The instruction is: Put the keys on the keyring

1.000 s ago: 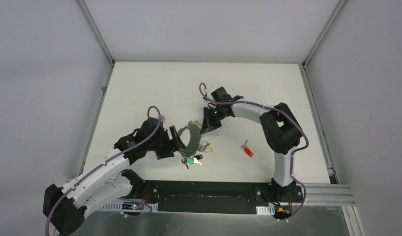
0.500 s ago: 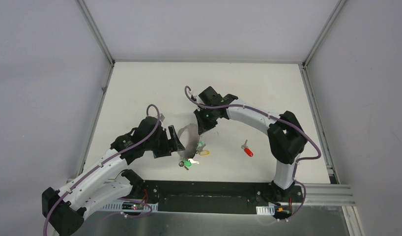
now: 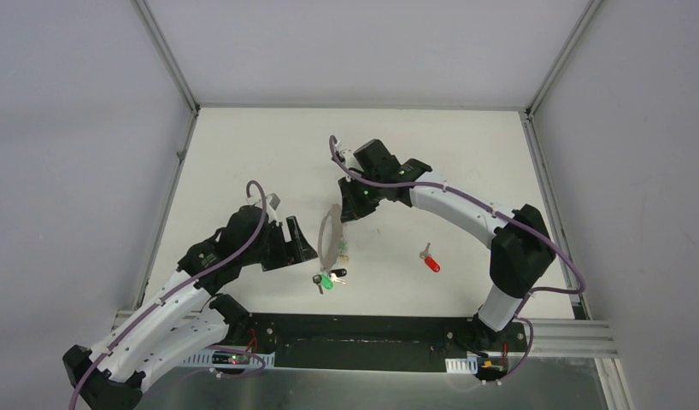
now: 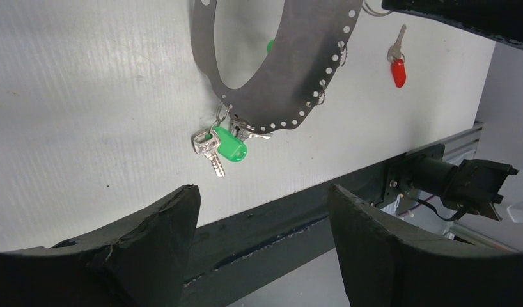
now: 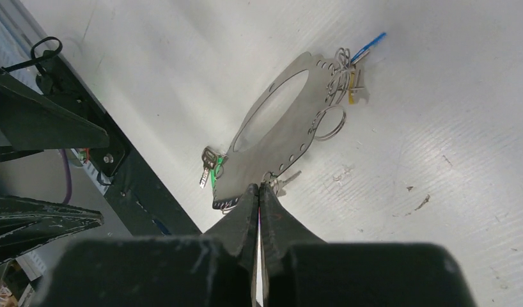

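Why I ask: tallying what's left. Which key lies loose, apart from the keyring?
The red-headed key, alone on the table, clear of the keyring. The green-tagged key is attached at the keyring's edge.

We see a white table (image 3: 243,145) boxed in by three plain pale grey walls: the back wall (image 3: 363,43), the left wall (image 3: 64,171) and the right wall (image 3: 654,171). Slim metal posts (image 3: 164,51) run up the two far corners. A black strip (image 3: 363,342) lines the near edge of the table, with a ribbed metal rail (image 3: 568,337) at its right end. The light is even and soft. Close up, we notice fine ridges and a few dark specks (image 5: 420,202) on the tabletop.
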